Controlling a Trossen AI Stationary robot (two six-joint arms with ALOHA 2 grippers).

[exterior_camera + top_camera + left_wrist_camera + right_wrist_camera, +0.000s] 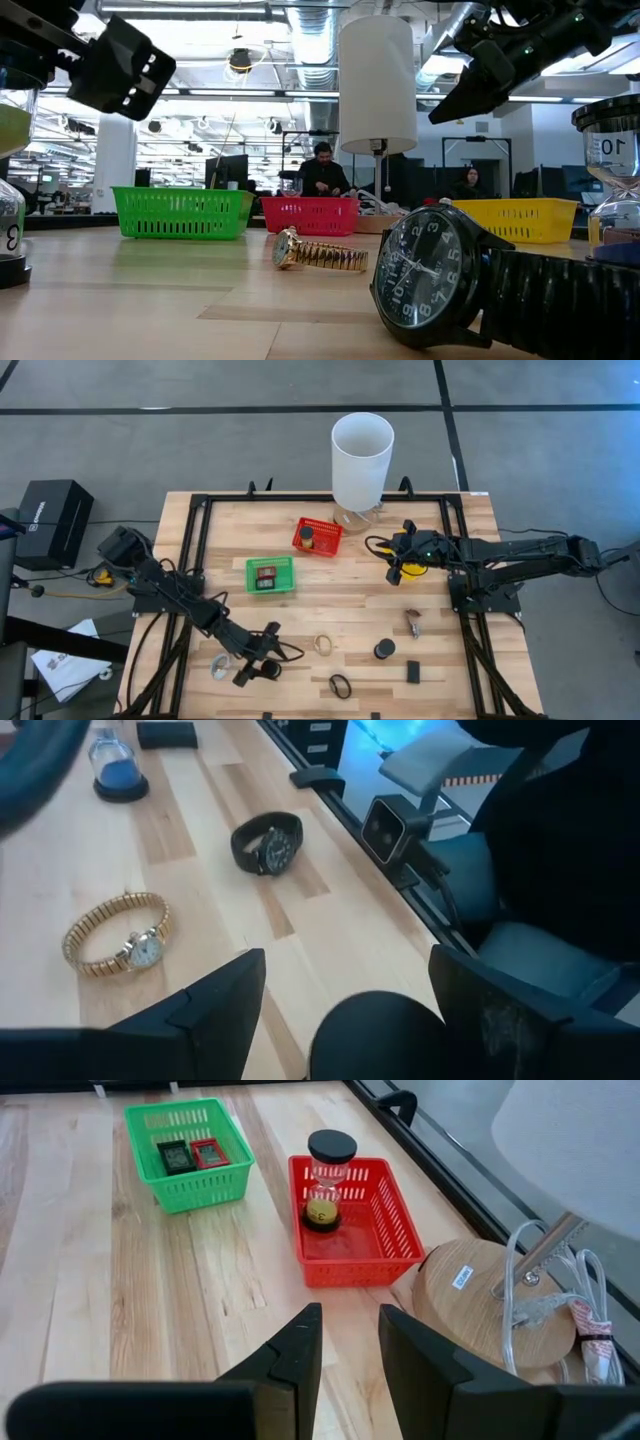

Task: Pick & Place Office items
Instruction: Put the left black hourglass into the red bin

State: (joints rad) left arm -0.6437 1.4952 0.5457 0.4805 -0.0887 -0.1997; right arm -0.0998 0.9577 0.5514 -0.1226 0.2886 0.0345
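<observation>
Gold watch point(115, 935): we see it lying flat on the table, near the left gripper point(347, 970) and apart from the black watch point(268, 842).
Handling: we judge it light, with a springy, slippery metal band; pinching across the band beside the case looks safest.
Left gripper: fingers spread wide, holding nothing, low over the near table edge.
Right gripper point(350, 1340): fingers a narrow gap apart, empty, beside the lamp point(362, 460).
Watches: we count two for certain, gold and black.
Hourglasses: one in the red basket point(345, 1265), one blue point(117, 765) on the table, another there at the left gripper's fingers.
Green basket point(195, 1198): two small pieces, one black, one red.
Baskets: three, including the yellow basket point(520, 220).
</observation>
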